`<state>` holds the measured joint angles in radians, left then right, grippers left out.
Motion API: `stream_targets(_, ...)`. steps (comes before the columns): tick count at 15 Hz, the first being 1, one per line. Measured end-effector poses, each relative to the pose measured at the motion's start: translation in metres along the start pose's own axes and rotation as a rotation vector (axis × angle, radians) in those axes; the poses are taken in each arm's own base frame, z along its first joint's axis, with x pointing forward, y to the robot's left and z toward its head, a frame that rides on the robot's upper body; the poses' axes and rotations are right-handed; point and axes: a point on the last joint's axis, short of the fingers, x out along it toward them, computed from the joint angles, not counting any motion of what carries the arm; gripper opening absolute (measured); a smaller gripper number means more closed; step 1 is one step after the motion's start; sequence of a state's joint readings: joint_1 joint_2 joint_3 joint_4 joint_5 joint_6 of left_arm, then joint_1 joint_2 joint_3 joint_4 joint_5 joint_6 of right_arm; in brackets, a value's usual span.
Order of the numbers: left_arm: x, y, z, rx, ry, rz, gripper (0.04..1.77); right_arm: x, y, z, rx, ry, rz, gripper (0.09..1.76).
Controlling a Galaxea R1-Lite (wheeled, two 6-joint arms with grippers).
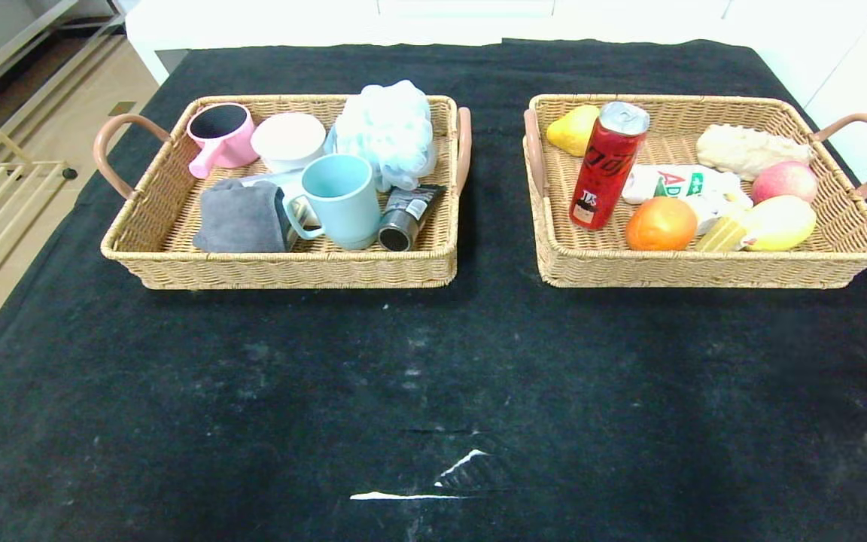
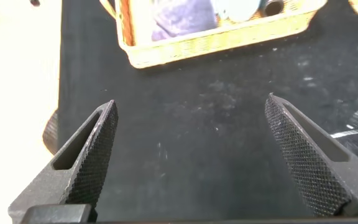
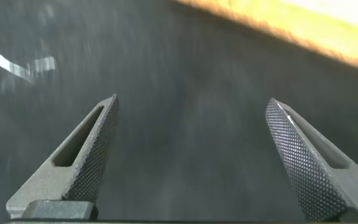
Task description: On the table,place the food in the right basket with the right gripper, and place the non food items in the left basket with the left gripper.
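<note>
Sorting appears complete. No loose item lies on the black cloth-covered table [image 1: 433,376].

Left woven wicker basket [image 1: 177,226] holds the non-food: pink plastic mug [image 1: 219,135], white round bowl [image 1: 288,139], pale blue mesh bath sponge [image 1: 390,132], light blue ceramic mug [image 1: 342,197], folded grey cloth [image 1: 241,218], dark squeeze tube [image 1: 406,218].

Right woven wicker basket [image 1: 840,233] holds the food: red drink can [image 1: 608,165] standing upright at its left side, yellow pear-shaped fruit [image 1: 573,129], orange [image 1: 660,223], white packet with green print [image 1: 674,183], pale bread-like piece [image 1: 749,149], red apple [image 1: 783,181], yellow mango-like fruit [image 1: 778,222].

Left gripper [image 2: 191,118]: jaws wide, empty, over bare cloth near the left basket's near-left corner.
Right gripper [image 3: 191,118]: jaws wide, empty, over bare cloth; only a grey sliver of the arm shows at the head view's near right edge.

Judgement: final step done; next move calls only for parking both arms.
</note>
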<state>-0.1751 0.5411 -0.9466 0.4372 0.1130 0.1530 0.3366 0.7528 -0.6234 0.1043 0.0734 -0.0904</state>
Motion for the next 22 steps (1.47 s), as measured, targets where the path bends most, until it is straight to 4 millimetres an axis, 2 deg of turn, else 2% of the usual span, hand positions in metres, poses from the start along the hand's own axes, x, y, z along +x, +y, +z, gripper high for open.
stream_targets(2,-0.020,-0.003,-0.003,0.000,-0.026,-0.018,1.71,-0.036,0.000,-0.004,0.032,-0.011,-0.114,1.71)
stream_targets(4,-0.035,-0.009,-0.005,0.000,-0.054,-0.014,1.71,-0.061,0.005,-0.013,0.050,-0.036,-0.202,1.71)
stream_targets(6,-0.049,-0.019,-0.009,0.004,-0.075,-0.044,1.71,-0.077,0.012,-0.028,0.062,-0.047,-0.260,1.71)
stream_targets(9,-0.063,-0.032,-0.019,0.009,-0.083,-0.062,1.72,-0.085,0.022,-0.054,0.071,-0.056,-0.300,1.71)
stream_targets(14,-0.074,-0.026,-0.029,0.003,-0.104,-0.059,1.72,-0.089,0.029,-0.081,0.074,-0.078,-0.321,1.71)
stream_targets(16,-0.077,-0.025,-0.042,0.000,-0.090,-0.093,1.72,-0.088,0.031,-0.089,0.074,-0.076,-0.323,1.71)
stream_targets(22,-0.080,-0.033,-0.106,-0.020,-0.080,-0.131,1.72,-0.096,0.039,-0.108,0.049,-0.168,-0.297,1.71)
